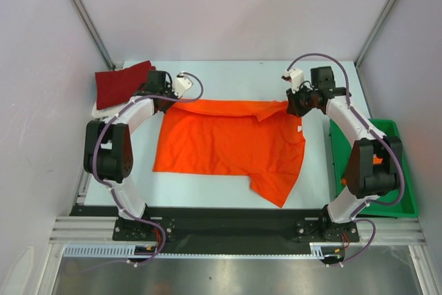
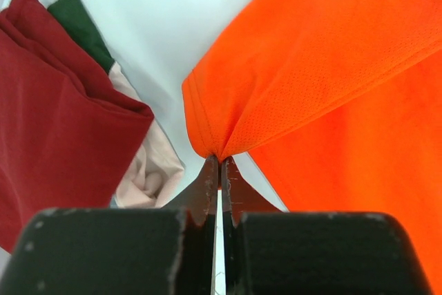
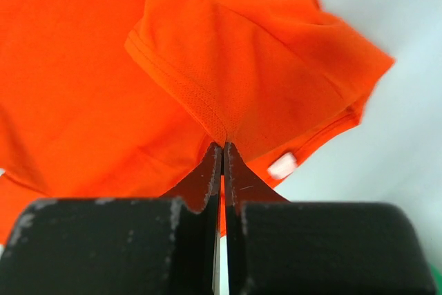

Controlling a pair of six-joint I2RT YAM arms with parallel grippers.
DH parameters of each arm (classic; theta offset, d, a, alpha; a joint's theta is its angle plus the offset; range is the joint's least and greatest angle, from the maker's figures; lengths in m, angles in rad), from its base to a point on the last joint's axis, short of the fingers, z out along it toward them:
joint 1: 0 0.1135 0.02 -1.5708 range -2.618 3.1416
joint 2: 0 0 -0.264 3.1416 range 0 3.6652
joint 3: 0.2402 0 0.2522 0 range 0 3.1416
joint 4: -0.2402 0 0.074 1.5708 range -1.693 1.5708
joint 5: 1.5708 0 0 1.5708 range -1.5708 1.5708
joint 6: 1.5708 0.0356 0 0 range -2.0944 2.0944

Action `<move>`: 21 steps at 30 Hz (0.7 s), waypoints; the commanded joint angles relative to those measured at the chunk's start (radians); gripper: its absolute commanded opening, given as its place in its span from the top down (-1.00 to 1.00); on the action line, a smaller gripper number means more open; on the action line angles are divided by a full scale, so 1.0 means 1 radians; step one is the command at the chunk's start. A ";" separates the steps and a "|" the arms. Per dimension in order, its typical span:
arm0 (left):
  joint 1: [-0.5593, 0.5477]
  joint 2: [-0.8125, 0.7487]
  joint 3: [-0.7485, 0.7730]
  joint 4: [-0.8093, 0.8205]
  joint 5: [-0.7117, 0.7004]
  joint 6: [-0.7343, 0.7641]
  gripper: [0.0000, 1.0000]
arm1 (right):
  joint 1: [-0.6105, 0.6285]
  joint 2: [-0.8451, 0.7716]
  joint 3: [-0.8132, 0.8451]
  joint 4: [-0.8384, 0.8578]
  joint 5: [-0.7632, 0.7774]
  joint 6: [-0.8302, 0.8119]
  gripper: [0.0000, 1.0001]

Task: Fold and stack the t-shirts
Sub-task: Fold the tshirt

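Pale table (image 1: pixel 207 77), orange t-shirt (image 1: pixel 228 144) spread mid-table, folded dark red t-shirt (image 1: pixel 121 82) far left, green bin (image 1: pixel 409 202) right

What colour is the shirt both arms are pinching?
The t-shirt is bright orange, clearest from the top external view.

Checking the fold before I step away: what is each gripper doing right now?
Left gripper: closed, pinching an edge of the orange t-shirt.
Right gripper: closed, pinching the same orange t-shirt.
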 commanded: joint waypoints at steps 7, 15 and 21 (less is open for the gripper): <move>0.008 -0.087 -0.104 0.010 0.029 -0.037 0.99 | 0.040 -0.080 -0.139 -0.040 -0.034 -0.014 1.00; 0.024 -0.140 -0.079 -0.007 0.070 -0.106 -0.07 | 0.012 -0.087 -0.113 -0.022 -0.034 -0.016 0.20; 0.024 0.017 0.159 -0.143 0.087 -0.160 -0.20 | 0.000 0.046 -0.017 0.075 -0.016 0.075 0.14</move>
